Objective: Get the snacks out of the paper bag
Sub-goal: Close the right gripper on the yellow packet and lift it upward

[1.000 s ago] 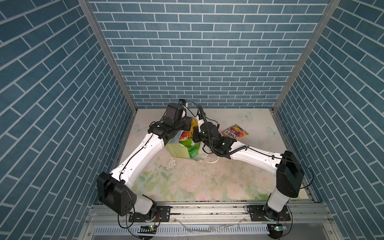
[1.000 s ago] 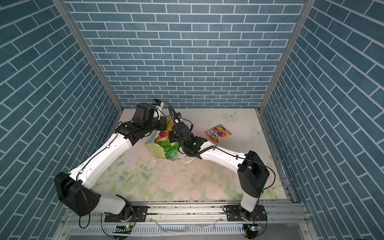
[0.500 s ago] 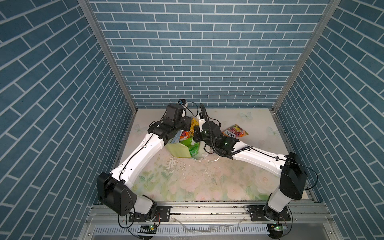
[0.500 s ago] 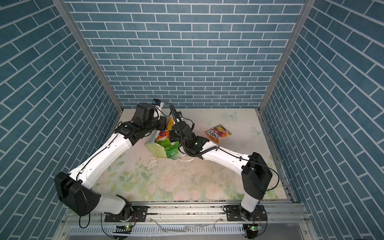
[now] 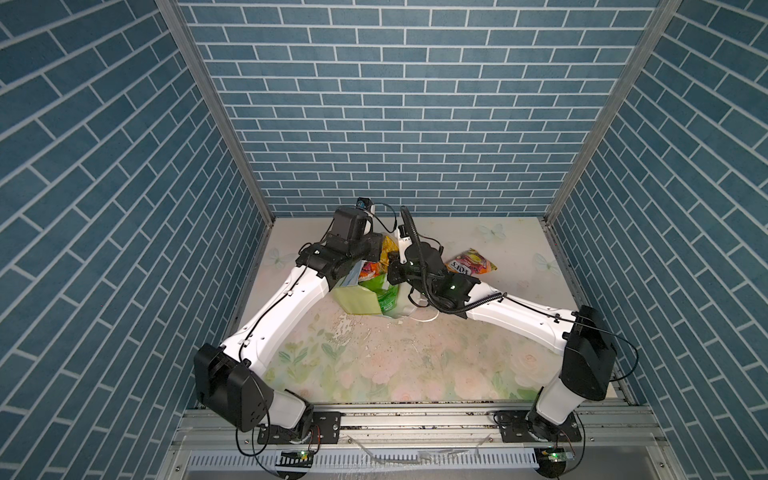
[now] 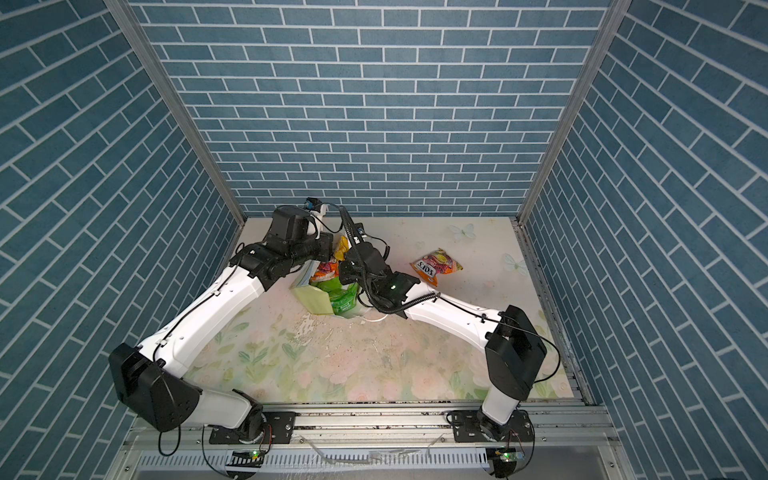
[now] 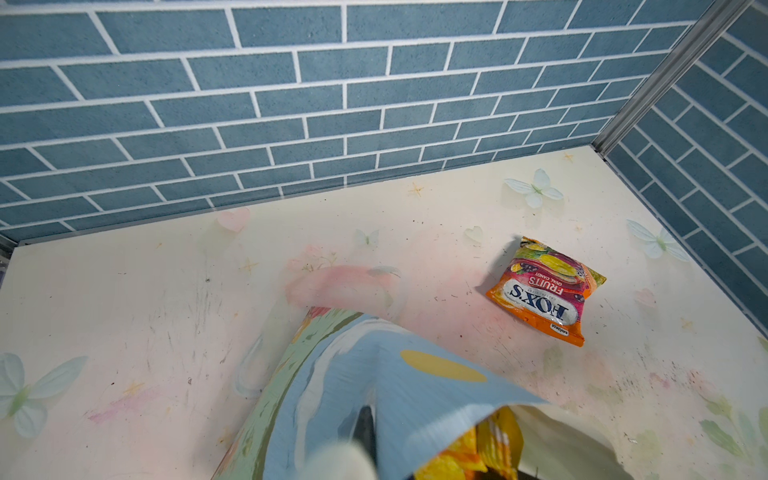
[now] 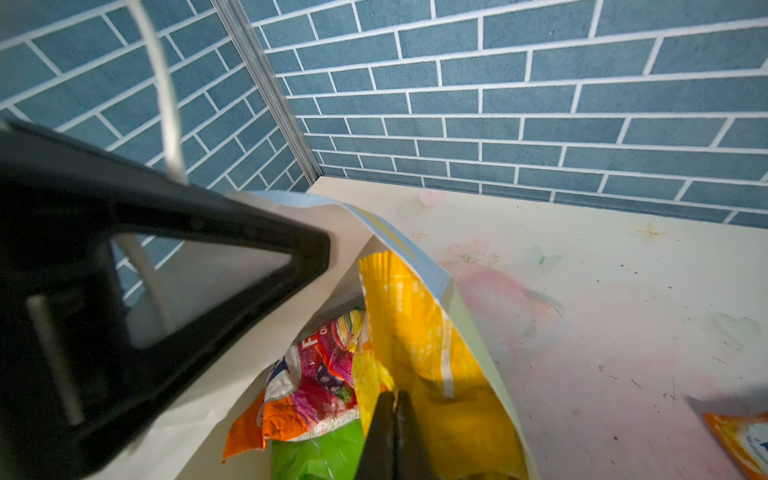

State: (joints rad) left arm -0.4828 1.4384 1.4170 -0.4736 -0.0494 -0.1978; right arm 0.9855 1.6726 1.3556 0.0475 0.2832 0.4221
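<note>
**Paper bag (image 5: 359,300) gripped mid-worktop, one snack out**

In both top views the bag sits just left of centre, towards the back of the floral worktop (image 5: 374,365). The left pincer (image 8: 320,249), at its left, is clamped on the bag's rim. Inside lie an orange-pink packet (image 8: 316,386) and a green packet (image 8: 320,453). The right pincer (image 8: 392,419) is closed tight on a yellow packet (image 8: 411,324) sticking up from the mouth. Right of centre, apart from the bag, an orange FOX'S packet (image 5: 471,262) lies flat.
</note>
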